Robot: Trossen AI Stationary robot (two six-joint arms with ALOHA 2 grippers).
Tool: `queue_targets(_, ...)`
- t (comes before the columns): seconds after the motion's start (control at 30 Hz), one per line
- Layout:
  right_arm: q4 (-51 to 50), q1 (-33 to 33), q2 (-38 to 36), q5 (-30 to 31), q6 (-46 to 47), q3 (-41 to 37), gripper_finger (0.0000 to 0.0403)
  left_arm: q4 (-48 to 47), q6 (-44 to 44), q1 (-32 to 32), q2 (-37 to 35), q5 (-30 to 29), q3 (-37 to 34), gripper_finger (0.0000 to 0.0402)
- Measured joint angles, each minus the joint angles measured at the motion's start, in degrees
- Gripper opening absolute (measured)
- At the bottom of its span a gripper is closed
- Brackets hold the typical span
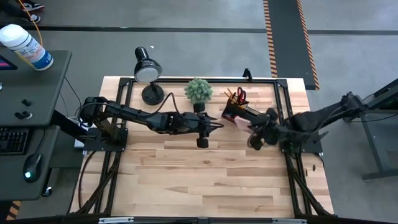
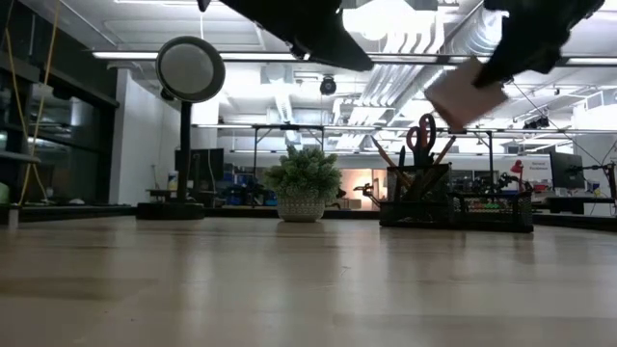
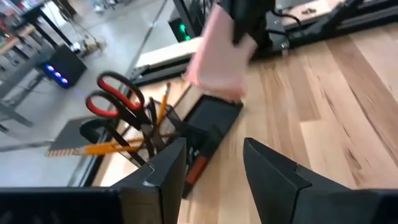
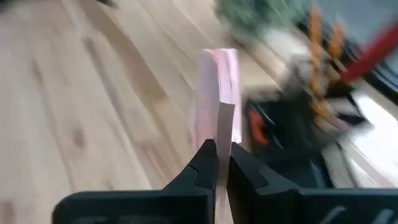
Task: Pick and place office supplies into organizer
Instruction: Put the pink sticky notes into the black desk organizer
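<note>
Right hand (image 4: 217,163) is pinching the pink sticky-note pad (image 4: 216,99) edge-on between its fingers, carrying it in the air above the tabletop (image 1: 205,174). In the low view the pad (image 2: 467,93) is hanging tilted, clear of the organizer (image 2: 453,207) and above it, slightly to the side. From above, the right hand (image 1: 255,138) is sitting just beside the organizer (image 1: 233,112), on the side nearer the front edge.

Left hand (image 3: 214,171) is standing with fingers partly open, gripping nothing, pointing toward the organizer (image 3: 208,124). In the high view the left hand (image 1: 211,126) is hovering near mid-table, just short of the organizer.

Organizer is sitting at the back of the tabletop, right of center. Red-handled scissors (image 3: 115,99) are standing upright in its cup section, with orange pencils (image 3: 93,149) leaning alongside. A small red-orange item is lying in the low tray part; cannot tell what it is.

Farther back, the green plant (image 1: 198,91) is standing left of the organizer, apart from it, and the black desk lamp (image 1: 148,71) is standing left of the plant.
</note>
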Motion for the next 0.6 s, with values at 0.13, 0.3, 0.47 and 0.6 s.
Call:
queue_targets(0.13,-12.3,-6.5,-1.0,-8.6,1.8,4.6,0.0007,-2.7,-1.0,0.0,0.0,1.0,0.0,0.0143)
queue_targets(0.3,-16.3,-14.3,-0.6,-18.0,-2.5,7.0,0.0007,-5.8,-1.7,0.0,-0.1,3.8,0.0,0.0142)
queue_targets(0.47,-20.9,-21.0,0.7,-23.1,-4.4,6.8,0.0007,-9.9,-3.0,0.0,-0.1,8.3,0.0,0.0142)
queue_targets(0.6,-23.1,-25.3,2.2,-23.8,-6.6,6.7,0.0007,-12.9,-3.3,0.0,-0.1,11.9,0.0,0.0143)
